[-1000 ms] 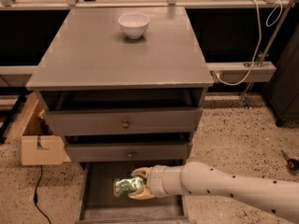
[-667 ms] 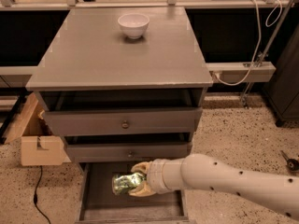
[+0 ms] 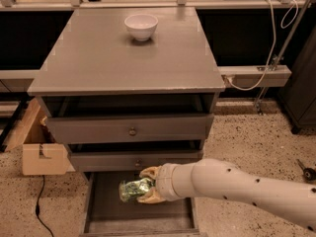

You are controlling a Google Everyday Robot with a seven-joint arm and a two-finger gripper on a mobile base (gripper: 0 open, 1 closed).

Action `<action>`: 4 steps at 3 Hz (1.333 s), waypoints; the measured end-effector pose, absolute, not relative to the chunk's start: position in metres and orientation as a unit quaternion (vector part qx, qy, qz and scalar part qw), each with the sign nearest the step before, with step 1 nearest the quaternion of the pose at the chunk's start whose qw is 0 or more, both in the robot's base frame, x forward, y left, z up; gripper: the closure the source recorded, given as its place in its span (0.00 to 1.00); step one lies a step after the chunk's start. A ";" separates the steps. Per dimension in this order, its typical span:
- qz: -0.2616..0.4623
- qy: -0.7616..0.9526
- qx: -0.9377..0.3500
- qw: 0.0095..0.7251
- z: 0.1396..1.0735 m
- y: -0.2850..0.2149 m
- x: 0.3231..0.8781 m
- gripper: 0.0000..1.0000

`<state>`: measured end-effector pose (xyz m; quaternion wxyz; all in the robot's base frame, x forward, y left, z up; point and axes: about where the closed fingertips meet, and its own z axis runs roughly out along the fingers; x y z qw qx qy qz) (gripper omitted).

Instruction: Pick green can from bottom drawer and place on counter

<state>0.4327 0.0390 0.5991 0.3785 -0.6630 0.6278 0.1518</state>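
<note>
My gripper (image 3: 142,185) is located below the front edge of the counter (image 3: 123,58) and forward of it, over the open bottom drawer (image 3: 101,209), with the arm entering from the right of the counter. The two fingers (image 3: 148,172) are clenched on the green can (image 3: 131,190), one above it and one below, so the can is grasped, not free. The can lies on its side. Its long axis runs roughly parallel to the counter's front edge, and its free end projects leftward beyond my fingertips. Whether it touches the drawer floor or is held just above it cannot be determined. The governing relation for the coming move, as I judge it, is vertical: the placement surface is well above the can and set back from it, and two knobbed drawers (image 3: 132,131) stand out between them below the counter's front lip. The can therefore has to rise past those fronts before it moves back. Containers: the bottom drawer shows only the can over its dark floor. The white bowl (image 3: 141,26), at the rear centre of the counter, shows no visible contents. The cardboard box (image 3: 39,154) sits on the ground below the counter's left side, and its contents are hidden.
</note>
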 end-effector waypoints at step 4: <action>0.082 0.624 -0.600 0.494 0.850 -0.063 0.537 1.00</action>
